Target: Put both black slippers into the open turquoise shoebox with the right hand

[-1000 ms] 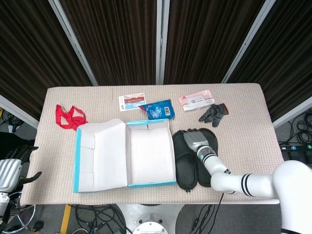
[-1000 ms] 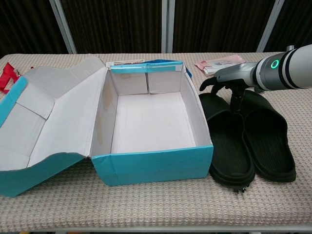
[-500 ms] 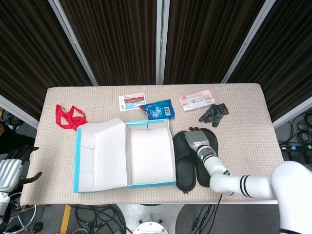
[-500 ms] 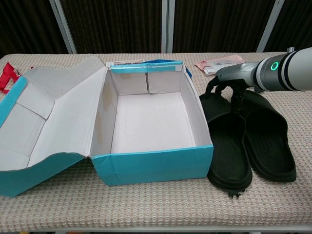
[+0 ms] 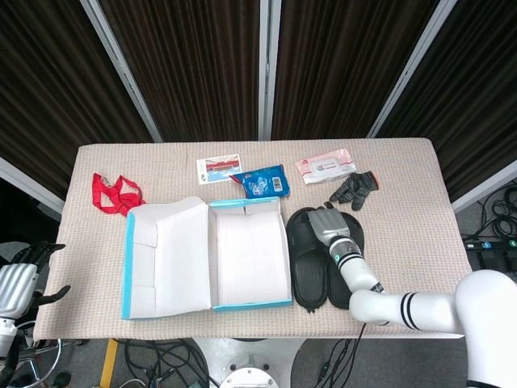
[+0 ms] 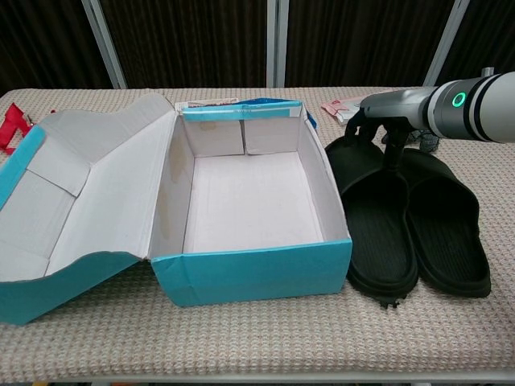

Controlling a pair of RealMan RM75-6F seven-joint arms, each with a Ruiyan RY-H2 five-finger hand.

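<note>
The shoebox [image 6: 241,201] sits open and empty, and both slippers [image 6: 418,221] lie flat on the table just to its right, side by side. My right hand [image 6: 385,112] is still at their far ends, fingers hooked down onto the straps. Whether it truly grips, I can't tell, so no lift yet. My left hand [image 5: 18,279] hangs open off the table's edge.

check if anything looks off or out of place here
Nothing stands out. The turquoise shoebox sits open and empty, both black slippers lie side by side beside it, and the right hand is at their toe ends.
</note>
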